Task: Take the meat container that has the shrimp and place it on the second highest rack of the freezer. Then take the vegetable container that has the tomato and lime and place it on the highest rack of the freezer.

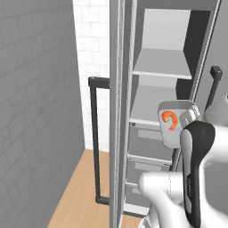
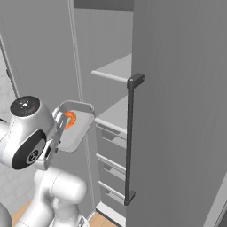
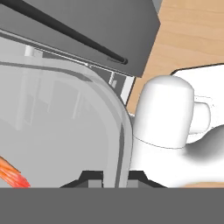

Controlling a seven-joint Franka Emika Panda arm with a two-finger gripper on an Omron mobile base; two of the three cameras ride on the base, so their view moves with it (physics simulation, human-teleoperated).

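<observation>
Gripper (image 3: 110,177) grips container (image 1: 178,122) — one shrimp (image 1: 169,119).

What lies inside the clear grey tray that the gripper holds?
One curled orange-pink shrimp lies inside the clear grey tray. The tray's lower corner is hidden behind the white arm.

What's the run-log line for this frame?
phase: carry | gripper: shut on meat container rim | contents: shrimp | container: tilted, in air before open freezer | second highest rack: not yet reached
</observation>
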